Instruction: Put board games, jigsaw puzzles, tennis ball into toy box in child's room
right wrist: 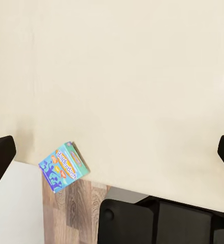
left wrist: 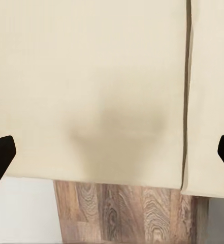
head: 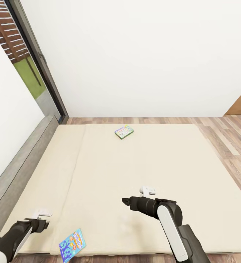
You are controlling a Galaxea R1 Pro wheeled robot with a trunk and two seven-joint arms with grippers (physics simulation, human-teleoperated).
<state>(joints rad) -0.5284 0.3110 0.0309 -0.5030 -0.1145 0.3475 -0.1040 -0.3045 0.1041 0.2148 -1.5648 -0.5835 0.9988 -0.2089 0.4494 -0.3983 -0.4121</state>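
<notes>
The bed [head: 160, 160] spreads below me, its two cream mattresses meeting at a seam [left wrist: 187, 76]. A mostly blue board game [head: 72, 244] lies at the near edge of the bed, partly over the edge; the right wrist view also catches this board game [right wrist: 64, 166]. A white-green-yellow board game [head: 124, 132] rests flat near the far edge. My left gripper [head: 44, 220] hovers open over the near left corner, left of the blue box, its fingers [left wrist: 0, 155] wide apart. My right gripper [head: 127, 201] is open above the mattress, up and right of the blue box, with nothing held. The table and toy box are out of view.
A grey headboard [head: 18, 164] runs along the left side, with a dark-framed glass door [head: 36, 62] behind it. White walls stand at the back and left. Wood-plank floor [head: 229, 138] shows to the right and beyond the bed. My dark base [right wrist: 157, 223] sits at the near edge.
</notes>
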